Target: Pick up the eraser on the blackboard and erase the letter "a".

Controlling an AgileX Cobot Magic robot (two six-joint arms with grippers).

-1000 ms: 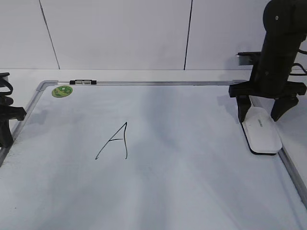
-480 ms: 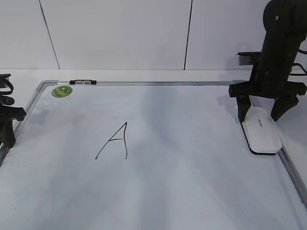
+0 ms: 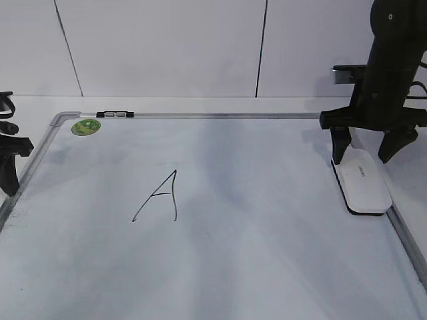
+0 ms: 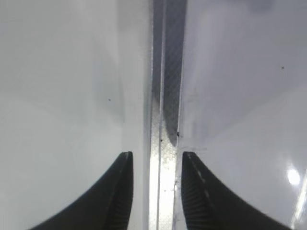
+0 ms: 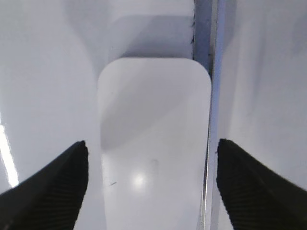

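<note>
**Eraser at the board's right frame, pincer spread above it**

The eraser [image 3: 362, 181], a smooth white rounded block with a dark underside and tiny unreadable grey lettering, lies on the whiteboard [image 3: 253, 220] against its silver right frame. The right gripper [image 3: 369, 148] straddles it, jaws wide. Left of the eraser stands an angular black "A" [image 3: 159, 197]; a round green sticker [image 3: 86, 127] marks the far corner. The left gripper [image 4: 154, 191], jaws narrowly apart, hangs over the opposite frame.

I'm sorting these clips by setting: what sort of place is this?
Probably a robot lab test bench: a whiteboard lies flat on a white table, plain white wall panels stand behind, and the right gripper hangs open over the eraser.
</note>
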